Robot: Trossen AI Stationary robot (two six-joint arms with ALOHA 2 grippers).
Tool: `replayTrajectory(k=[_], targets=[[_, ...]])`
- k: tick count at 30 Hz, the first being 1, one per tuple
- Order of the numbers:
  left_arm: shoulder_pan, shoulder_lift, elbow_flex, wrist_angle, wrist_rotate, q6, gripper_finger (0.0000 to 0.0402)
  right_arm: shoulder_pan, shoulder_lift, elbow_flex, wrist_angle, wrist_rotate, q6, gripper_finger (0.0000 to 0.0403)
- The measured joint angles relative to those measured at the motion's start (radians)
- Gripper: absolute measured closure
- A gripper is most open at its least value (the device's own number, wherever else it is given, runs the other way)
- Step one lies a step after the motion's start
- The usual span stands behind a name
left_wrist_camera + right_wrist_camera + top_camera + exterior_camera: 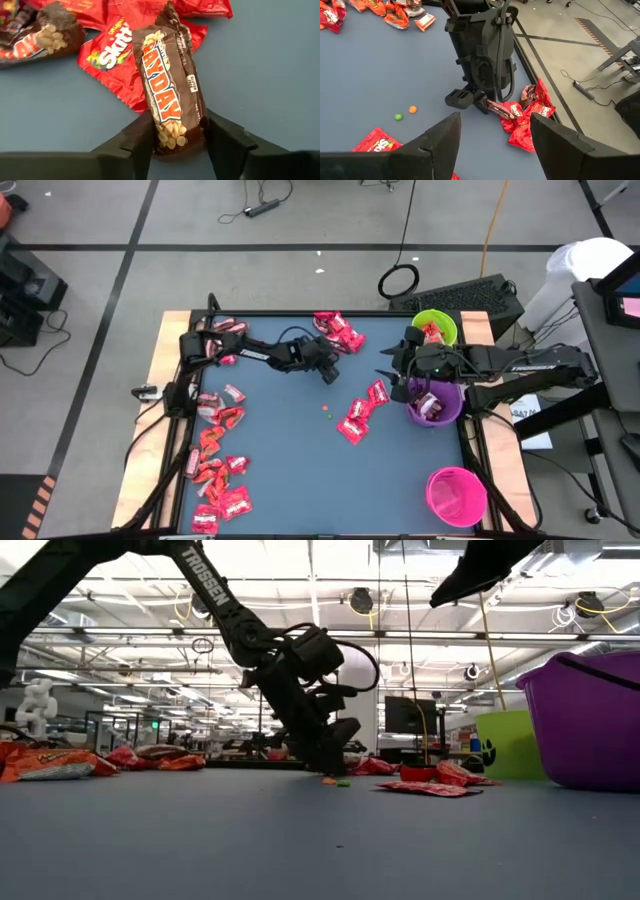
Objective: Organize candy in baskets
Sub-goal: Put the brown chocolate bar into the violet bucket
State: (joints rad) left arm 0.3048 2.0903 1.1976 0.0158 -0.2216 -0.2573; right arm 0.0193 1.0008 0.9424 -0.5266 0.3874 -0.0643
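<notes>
My left gripper (328, 370) is low over the table's far middle, shut on a dark brown candy bar (167, 85) beside a pile of red candy (338, 330). My right gripper (495, 130) hangs open above the table, next to the purple basket (435, 402), and touches nothing. The lime green basket (435, 328) stands at the far right and the pink basket (457, 496) at the near right. More red candy lies in the middle (362, 412) and along the left side (215, 450). My left gripper pinches the candy bar between its two fingers (142, 142) at the bar's near end (172, 140). It comes slanting down from the table's left. The bar points forward from the fingers, and its far end (170, 20) lies over a red packet (112, 60).
Two tiny loose dots (328, 412), green and orange, lie on the blue table top between the grippers. A black box (465, 292) sits beyond the far edge. The table's near middle (330, 490) shows bare blue surface.
</notes>
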Motion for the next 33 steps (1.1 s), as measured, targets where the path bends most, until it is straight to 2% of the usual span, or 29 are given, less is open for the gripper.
replayTrajectory(k=[6,9,16,22,24,28,33], targets=[[-0.004,0.001,0.000,-0.010,0.035,0.074,0.0310,0.000,0.000,0.000,-0.001,0.000,0.000,0.0177],[-0.015,-0.007,-0.001,-0.017,0.034,0.090,0.0333,0.000,0.000,0.000,-0.001,0.000,0.000,0.0177],[-0.057,-0.068,-0.009,-0.103,0.023,0.149,0.0331,0.000,0.000,0.000,0.000,0.000,0.000,0.0177],[-0.166,-0.198,-0.045,-0.085,-0.107,0.270,0.0330,0.000,0.007,0.000,-0.001,-0.001,0.029,0.0177],[-0.215,-0.250,-0.077,-0.077,-0.118,0.321,0.0330,0.000,0.015,0.000,-0.002,-0.037,0.019,0.0177],[-0.302,-0.385,-0.173,0.055,-0.103,0.409,0.0330,0.001,0.054,0.000,0.022,-0.157,-0.018,0.0177],[-0.376,-0.517,-0.292,0.178,-0.043,0.430,0.0329,0.015,0.148,0.000,0.117,-0.207,-0.081,0.0177]])
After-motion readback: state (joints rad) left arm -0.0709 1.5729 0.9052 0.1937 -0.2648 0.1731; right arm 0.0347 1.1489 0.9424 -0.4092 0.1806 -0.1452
